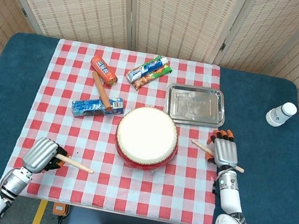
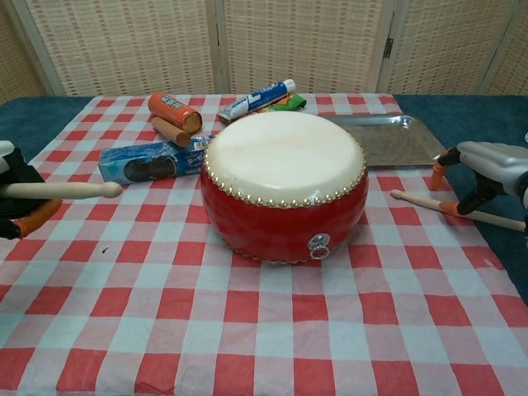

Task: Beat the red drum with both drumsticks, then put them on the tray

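The red drum (image 1: 147, 136) (image 2: 285, 186) with a cream skin stands mid-table on the checked cloth. My left hand (image 1: 42, 155) (image 2: 16, 194), at the near left, grips a wooden drumstick (image 1: 74, 163) (image 2: 62, 190) that points right toward the drum. The second drumstick (image 1: 203, 147) (image 2: 417, 200) lies flat on the cloth right of the drum. My right hand (image 1: 223, 152) (image 2: 483, 172) hovers over its middle with fingers spread downward around it, not closed. The empty metal tray (image 1: 195, 104) (image 2: 396, 139) sits behind the drum to the right.
Behind the drum on the left lie an orange can (image 1: 103, 70), a sausage stick (image 1: 101, 90), a blue snack pack (image 1: 97, 107), a toothpaste tube and a green snack pack. A white bottle (image 1: 280, 114) stands at the far right on the blue tabletop.
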`<state>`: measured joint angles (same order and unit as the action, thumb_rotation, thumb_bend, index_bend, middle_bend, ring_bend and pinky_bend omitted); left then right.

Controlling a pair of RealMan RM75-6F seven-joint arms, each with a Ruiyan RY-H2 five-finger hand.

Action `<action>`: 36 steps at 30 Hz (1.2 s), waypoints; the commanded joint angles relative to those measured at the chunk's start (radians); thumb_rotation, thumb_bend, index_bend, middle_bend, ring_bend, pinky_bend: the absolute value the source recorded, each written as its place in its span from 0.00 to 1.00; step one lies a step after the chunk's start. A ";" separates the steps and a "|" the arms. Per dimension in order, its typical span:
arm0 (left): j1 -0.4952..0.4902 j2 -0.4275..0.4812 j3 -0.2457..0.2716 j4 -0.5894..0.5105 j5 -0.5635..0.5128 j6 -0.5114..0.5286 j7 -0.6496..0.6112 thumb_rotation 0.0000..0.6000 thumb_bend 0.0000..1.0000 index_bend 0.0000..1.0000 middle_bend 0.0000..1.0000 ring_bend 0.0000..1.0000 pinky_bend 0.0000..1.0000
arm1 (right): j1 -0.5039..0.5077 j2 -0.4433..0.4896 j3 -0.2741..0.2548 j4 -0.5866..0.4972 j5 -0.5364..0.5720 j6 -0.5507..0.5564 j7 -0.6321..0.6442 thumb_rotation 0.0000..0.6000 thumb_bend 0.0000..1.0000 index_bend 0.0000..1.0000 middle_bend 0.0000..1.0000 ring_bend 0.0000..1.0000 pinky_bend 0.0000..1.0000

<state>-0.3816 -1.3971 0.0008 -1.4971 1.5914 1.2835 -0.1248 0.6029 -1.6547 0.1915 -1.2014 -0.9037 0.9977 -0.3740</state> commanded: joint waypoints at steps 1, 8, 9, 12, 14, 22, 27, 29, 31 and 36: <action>0.001 0.000 0.002 0.004 -0.001 -0.001 -0.006 1.00 0.65 1.00 1.00 1.00 1.00 | 0.004 -0.024 -0.003 0.027 -0.015 0.005 -0.004 1.00 0.29 0.45 0.14 0.00 0.04; 0.000 0.006 0.005 0.015 -0.004 -0.007 -0.028 1.00 0.63 1.00 1.00 1.00 1.00 | -0.003 -0.064 -0.007 0.085 -0.037 0.005 0.009 1.00 0.29 0.47 0.14 0.00 0.04; 0.000 0.006 0.006 0.017 -0.004 -0.007 -0.030 1.00 0.63 1.00 1.00 1.00 1.00 | -0.004 -0.070 -0.006 0.096 -0.039 0.002 0.012 1.00 0.29 0.48 0.14 0.00 0.04; 0.000 0.005 0.007 0.021 -0.004 -0.010 -0.035 1.00 0.63 1.00 1.00 1.00 1.00 | -0.002 -0.087 -0.004 0.129 -0.049 0.001 0.013 1.00 0.29 0.49 0.14 0.00 0.04; -0.001 0.004 0.008 0.024 -0.005 -0.013 -0.038 1.00 0.63 1.00 1.00 1.00 1.00 | 0.000 -0.096 -0.001 0.144 -0.052 -0.006 0.018 1.00 0.29 0.50 0.14 0.00 0.04; 0.001 0.005 0.008 0.030 -0.011 -0.013 -0.051 1.00 0.63 1.00 1.00 1.00 1.00 | -0.004 -0.116 0.002 0.168 -0.077 -0.009 0.026 1.00 0.37 0.61 0.14 0.00 0.05; 0.006 0.011 0.008 0.029 -0.011 -0.005 -0.063 1.00 0.63 1.00 1.00 1.00 1.00 | -0.043 -0.049 0.018 0.046 -0.127 0.054 0.101 1.00 0.43 0.68 0.17 0.00 0.06; 0.009 0.015 0.008 0.028 -0.011 -0.001 -0.066 1.00 0.63 1.00 1.00 1.00 1.00 | -0.069 0.002 0.033 -0.038 -0.147 0.088 0.156 1.00 0.43 0.68 0.18 0.00 0.07; 0.010 0.019 0.009 0.025 -0.012 0.001 -0.069 1.00 0.63 1.00 1.00 1.00 1.00 | -0.102 0.075 0.056 -0.151 -0.161 0.107 0.246 1.00 0.43 0.69 0.19 0.00 0.08; 0.012 0.026 0.008 0.014 -0.011 0.004 -0.073 1.00 0.63 1.00 1.00 1.00 1.00 | -0.166 0.250 0.118 -0.367 -0.156 0.042 0.528 1.00 0.43 0.69 0.22 0.03 0.14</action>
<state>-0.3697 -1.3716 0.0089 -1.4827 1.5804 1.2875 -0.1977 0.5006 -1.5478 0.2547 -1.4040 -1.0455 1.0668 -0.0529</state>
